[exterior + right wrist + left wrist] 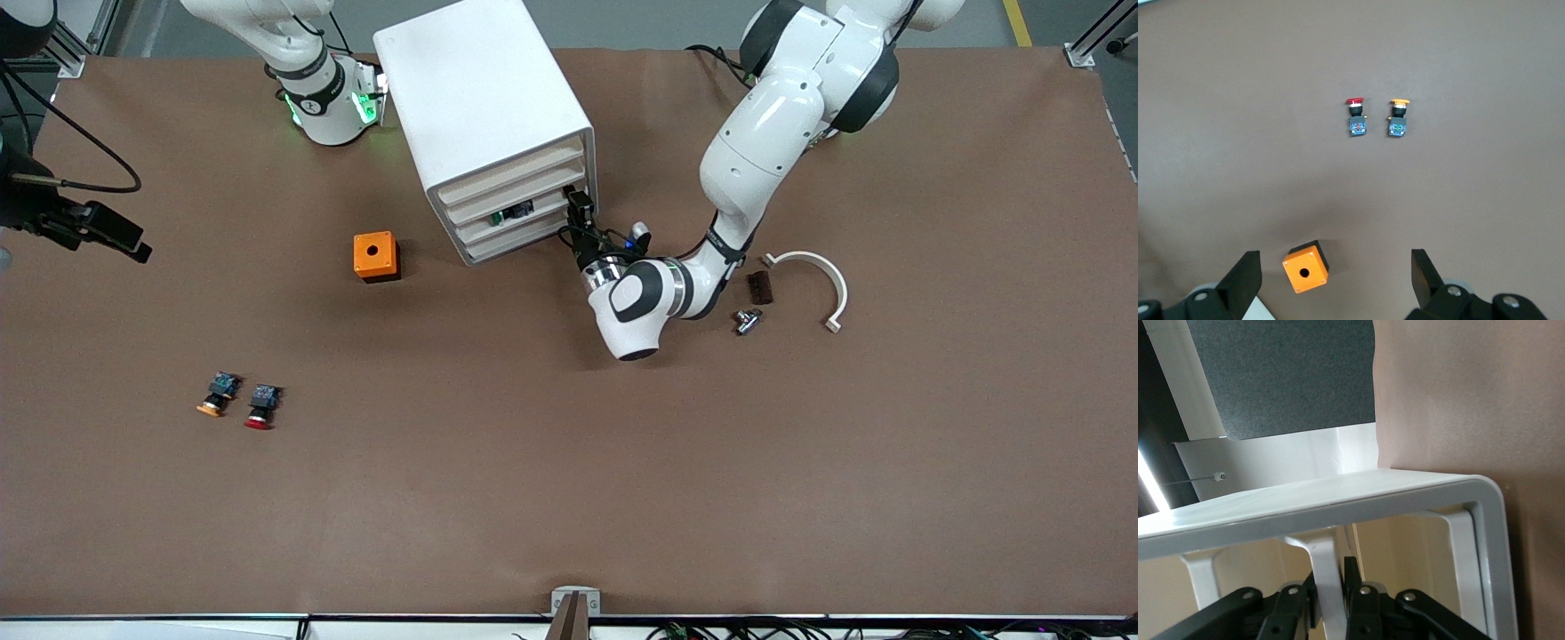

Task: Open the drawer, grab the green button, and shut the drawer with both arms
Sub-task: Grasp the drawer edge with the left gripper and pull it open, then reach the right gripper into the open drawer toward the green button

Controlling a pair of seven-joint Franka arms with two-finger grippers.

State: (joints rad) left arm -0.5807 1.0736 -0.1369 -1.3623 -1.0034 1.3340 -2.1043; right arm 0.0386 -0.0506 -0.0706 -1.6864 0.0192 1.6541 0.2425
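The white cabinet [484,116] stands at the table's back middle, with four drawers stacked in its front. My left gripper [578,206] is at the third drawer from the top [524,222], at its end toward the left arm. In the left wrist view the black fingers [1351,577] are shut on a thin white strip of the drawer [1328,573], below the cabinet frame [1338,497]. A small dark and green thing, the button [511,213], shows in that drawer's slot. My right gripper [1335,277] is open and empty, high up, well to the side of the orange box [1305,267].
The orange box [376,256] sits near the cabinet, toward the right arm's end. A yellow-capped button [218,394] and a red-capped button [261,405] lie nearer the front camera. A white curved piece [813,276], a dark block [759,286] and a metal part [747,320] lie beside the left arm.
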